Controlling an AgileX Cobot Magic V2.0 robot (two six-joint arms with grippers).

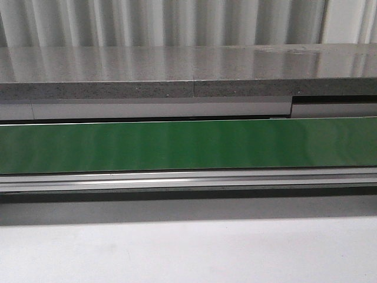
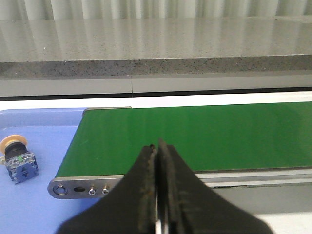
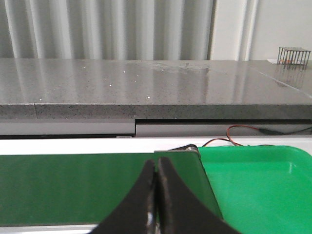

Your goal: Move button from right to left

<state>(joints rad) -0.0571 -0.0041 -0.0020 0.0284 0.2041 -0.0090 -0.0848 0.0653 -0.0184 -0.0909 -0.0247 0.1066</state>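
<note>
Button [image 2: 16,158] already lying on its side on the blue tray [image 2: 44,126], just off the green conveyor belt [image 2: 195,136] end. Left gripper [image 2: 158,146] and right gripper [image 3: 156,163] both pinched closed, empty. Looks done; best keep clear.

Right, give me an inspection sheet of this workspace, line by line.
Surface: green conveyor belt bare; white table in front.
Job's things: button lies on its side on the blue tray at the belt's left end.
Clutter: green tray at the right end, visible part bare.
Grippers: left gripper and right gripper shut, holding nothing.
Cables: red wire behind the green tray.
Surroundings: grey stone counter, wire cage.
</note>
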